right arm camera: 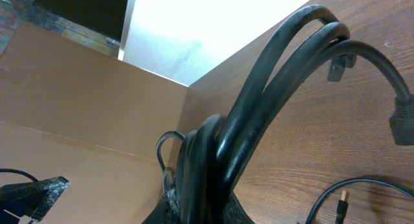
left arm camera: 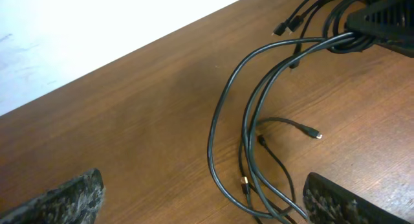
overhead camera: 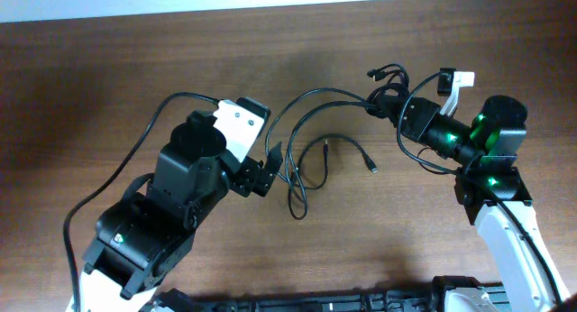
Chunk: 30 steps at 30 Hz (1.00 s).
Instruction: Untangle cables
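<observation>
From above: two arms over one brown table [overhead camera: 108, 68], and one bunch of cables [overhead camera: 383, 94] up by the right gripper [overhead camera: 394, 107], with long loops trailing down toward the left gripper [overhead camera: 269, 170]. Cannot count the cords in the knot from here. Left arm coming in from the lower left, right arm from the lower right. From the left wrist: both fingers [left arm camera: 71, 198] far apart, holding nothing; at least three cords curving past on the table, and three small plugs [left arm camera: 317, 135] lying loose. From the right wrist: three cords arching up side by side, bunched between both fingers [right arm camera: 194, 211], with the left gripper [right arm camera: 32, 190] off to the left. They are pinched.
</observation>
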Motion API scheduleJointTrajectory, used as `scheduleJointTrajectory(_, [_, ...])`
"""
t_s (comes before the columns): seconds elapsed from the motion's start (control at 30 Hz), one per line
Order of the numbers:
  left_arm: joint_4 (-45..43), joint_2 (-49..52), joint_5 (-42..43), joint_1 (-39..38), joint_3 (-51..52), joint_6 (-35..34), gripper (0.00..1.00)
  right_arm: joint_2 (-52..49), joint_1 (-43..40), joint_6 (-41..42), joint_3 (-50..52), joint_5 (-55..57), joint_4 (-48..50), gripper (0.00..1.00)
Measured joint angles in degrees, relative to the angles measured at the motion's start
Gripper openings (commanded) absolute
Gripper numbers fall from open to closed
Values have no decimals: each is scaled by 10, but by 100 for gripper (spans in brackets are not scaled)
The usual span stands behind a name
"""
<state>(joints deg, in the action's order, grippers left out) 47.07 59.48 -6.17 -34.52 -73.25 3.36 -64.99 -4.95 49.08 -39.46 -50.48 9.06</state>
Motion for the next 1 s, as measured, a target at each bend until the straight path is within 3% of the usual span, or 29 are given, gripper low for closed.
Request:
scheduleJointTrajectory(0.2, [0, 0, 39, 0, 0, 0, 99, 0, 0, -10, 0, -10, 3, 4])
scheduleJointTrajectory(0.4, [-4, 32, 144, 0, 0, 0, 99, -1, 0, -45, 4, -129, 170, 4])
scheduleJointTrajectory(0.67, [-104, 16, 181, 0, -1, -2, 99, -1, 0, -116, 4, -241, 198, 4])
scheduleJointTrajectory(0.8, [-127, 21, 197, 0, -2, -2, 99, -1, 0, -122, 4, -317, 272, 4])
scheduleJointTrajectory(1.0, [-167, 58, 245, 0, -2, -2, 99, -1, 6, -123, 4, -371, 290, 4])
